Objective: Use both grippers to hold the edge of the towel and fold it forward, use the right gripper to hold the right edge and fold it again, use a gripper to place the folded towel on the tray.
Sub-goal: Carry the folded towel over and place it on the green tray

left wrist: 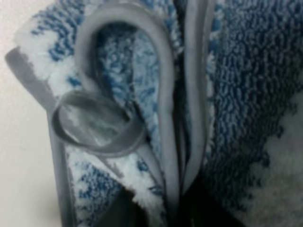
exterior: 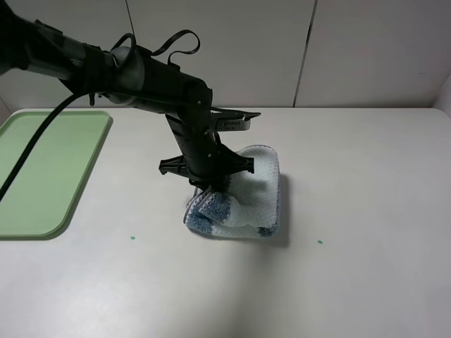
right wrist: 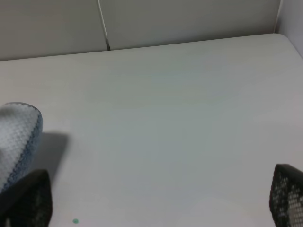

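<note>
The folded towel (exterior: pixel 254 201), striped blue and white, lies in the middle of the table. My left gripper (exterior: pixel 206 189) reaches down onto its left side and is shut on the bunched cloth there, which is raised slightly. The left wrist view is filled with the towel (left wrist: pixel 246 94); its grey piped edge (left wrist: pixel 165 94) curls in loops and runs down into the dark gap between the fingers. My right gripper (right wrist: pixel 156 201) is open above bare table, with a corner of the towel (right wrist: pixel 19 132) off to one side. The right arm is outside the exterior view. The pale green tray (exterior: pixel 42 169) sits at the far left.
The white table (exterior: pixel 352 176) has a wall of white panels behind it. Two small green dots (exterior: pixel 132 238) (exterior: pixel 319 242) mark the table in front of the towel. A black cable (exterior: pixel 35 141) from the left arm hangs over the tray.
</note>
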### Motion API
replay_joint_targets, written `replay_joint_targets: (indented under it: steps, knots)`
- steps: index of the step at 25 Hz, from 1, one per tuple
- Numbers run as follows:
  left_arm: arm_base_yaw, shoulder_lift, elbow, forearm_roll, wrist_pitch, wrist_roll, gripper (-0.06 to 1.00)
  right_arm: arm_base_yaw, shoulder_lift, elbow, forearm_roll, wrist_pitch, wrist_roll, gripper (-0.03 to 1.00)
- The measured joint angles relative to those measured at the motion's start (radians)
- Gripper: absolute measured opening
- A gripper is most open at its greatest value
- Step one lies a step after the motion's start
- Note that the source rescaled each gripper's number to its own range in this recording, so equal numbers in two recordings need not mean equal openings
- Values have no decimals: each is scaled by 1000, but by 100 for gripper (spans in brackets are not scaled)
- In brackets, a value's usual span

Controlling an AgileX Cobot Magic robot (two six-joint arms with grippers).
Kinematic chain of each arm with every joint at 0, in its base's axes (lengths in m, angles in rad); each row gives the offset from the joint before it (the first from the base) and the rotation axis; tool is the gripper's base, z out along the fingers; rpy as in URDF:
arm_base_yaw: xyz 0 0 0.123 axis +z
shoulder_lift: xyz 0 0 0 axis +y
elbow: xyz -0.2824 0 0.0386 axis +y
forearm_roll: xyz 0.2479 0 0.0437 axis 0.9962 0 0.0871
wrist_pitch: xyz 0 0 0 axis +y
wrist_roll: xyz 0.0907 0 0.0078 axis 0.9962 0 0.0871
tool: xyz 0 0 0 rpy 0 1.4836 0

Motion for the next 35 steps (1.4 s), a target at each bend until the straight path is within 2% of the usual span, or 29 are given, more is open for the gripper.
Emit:
replay_joint_targets:
  steps: [7,16,29,35]
  knots:
    - [1,-28,0,11,55,0,13,0,0,0,0,0,0,100]
    - [6,-93,-14,104,157,5,13,0,0,0,1,0,0,100]
    - [105,-196,-17,126,307,83,13,0,0,0,1,0,0,100]
    - [151,-241,-17,179,366,107,13,0,0,0,1,0,0,100]
